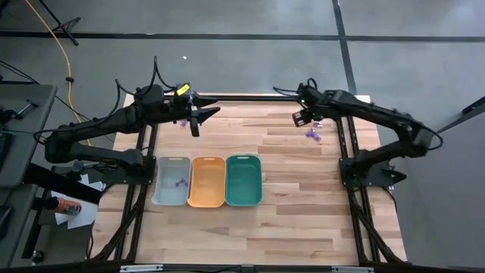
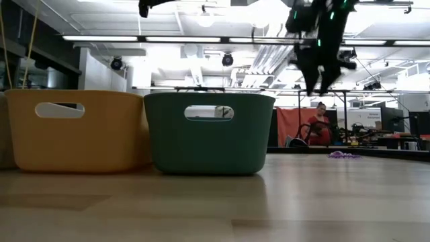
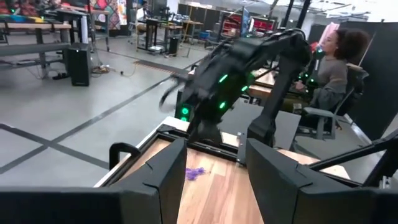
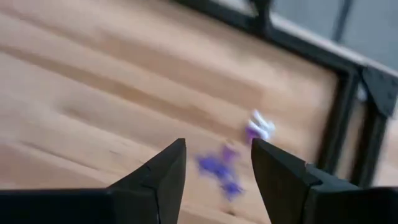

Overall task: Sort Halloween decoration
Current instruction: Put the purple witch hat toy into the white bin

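Taking the orange tray (image 1: 207, 182) at the middle of the row as the landmark: the grey tray (image 1: 171, 181) sits touching it on the left and holds a few purple pieces (image 1: 180, 183), too small to make out singly. The teal tray (image 1: 243, 180) touches the orange tray on its right. In the low view the grey tray is cut off at the picture's edge, and the walls of the orange and teal trays hide whatever lies inside.

The left gripper (image 1: 195, 117) hangs above the table (image 1: 288, 220) beyond the orange tray, towards the far edge. Its fingers (image 3: 165, 180) stand partly open with something purple showing on the wood between them; it holds nothing.

Far to the right of the orange tray, near the table's far right corner, lies the loose cluster of Halloween decoration (image 1: 312, 135): purple bits with at least one white piece (image 4: 260, 126) at its edge, blurred in the right wrist view so the count is unclear. The right gripper (image 1: 306, 116) hovers just beside this cluster, above it. Its fingers (image 4: 163, 177) are parted with the purple bits showing on the wood between them, not gripped.

A seated person (image 3: 336, 68) shows beyond the table, partly hidden by the right arm.
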{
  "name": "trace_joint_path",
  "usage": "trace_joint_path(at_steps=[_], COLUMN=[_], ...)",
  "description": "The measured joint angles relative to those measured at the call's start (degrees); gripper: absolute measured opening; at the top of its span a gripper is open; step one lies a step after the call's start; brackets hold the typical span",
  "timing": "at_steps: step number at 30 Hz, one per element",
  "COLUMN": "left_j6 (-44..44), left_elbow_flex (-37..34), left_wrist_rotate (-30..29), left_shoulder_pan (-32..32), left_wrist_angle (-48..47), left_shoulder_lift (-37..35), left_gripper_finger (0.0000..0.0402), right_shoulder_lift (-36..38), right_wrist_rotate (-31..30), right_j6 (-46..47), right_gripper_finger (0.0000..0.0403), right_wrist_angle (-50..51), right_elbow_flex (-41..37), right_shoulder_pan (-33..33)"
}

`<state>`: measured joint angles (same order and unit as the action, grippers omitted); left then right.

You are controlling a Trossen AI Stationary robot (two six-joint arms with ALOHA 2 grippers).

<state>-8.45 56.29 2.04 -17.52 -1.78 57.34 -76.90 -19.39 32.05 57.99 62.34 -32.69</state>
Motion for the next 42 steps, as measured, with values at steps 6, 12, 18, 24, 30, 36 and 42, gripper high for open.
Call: trace_joint_path(at_steps=[6,12,18,24,30,36,42], left_j6=[-0.96,-0.80,-0.48,-1.59,-2.45,-2.46,-2.49], left_elbow_flex=[0.00,0.00,0.00,0.00,0.00,0.00,0.00], left_wrist_rotate=[-0.01,-1.75,-3.43,-3.71,-4.22,-4.23,-4.24], left_shoulder_pan=[0.02,0.02,0.02,0.04,0.04,0.04,0.04], left_wrist_angle=[-0.02,-0.03,-0.02,0.25,0.50,0.52,0.56], left_shoulder_lift=[0.00,0.00,0.00,0.00,0.00,0.00,0.00], left_gripper_finger=[0.0156,0.0156,0.0156,0.0156,0.0156,0.0156,0.0156], right_shoulder_lift=[-4.40,-4.17,-4.20,-6.85,-10.17,-11.33,-11.82], right_wrist_rotate=[5.43,7.58,7.86,7.19,7.55,7.37,6.02], right_j6=[-1.50,0.52,1.44,2.49,3.49,3.76,3.74], right_gripper_finger=[0.0165,0.0162,0.0161,0.0142,0.0129,0.0128,0.0086], right_wrist_angle=[-6.35,-15.64,-20.70,-21.11,-22.06,-22.07,-22.02], right_elbow_flex=[-11.21,-19.42,-20.05,-20.05,-20.07,-20.07,-20.07], right_shoulder_pan=[-5.59,-9.01,-9.23,-10.15,-10.24,-10.31,-10.40])
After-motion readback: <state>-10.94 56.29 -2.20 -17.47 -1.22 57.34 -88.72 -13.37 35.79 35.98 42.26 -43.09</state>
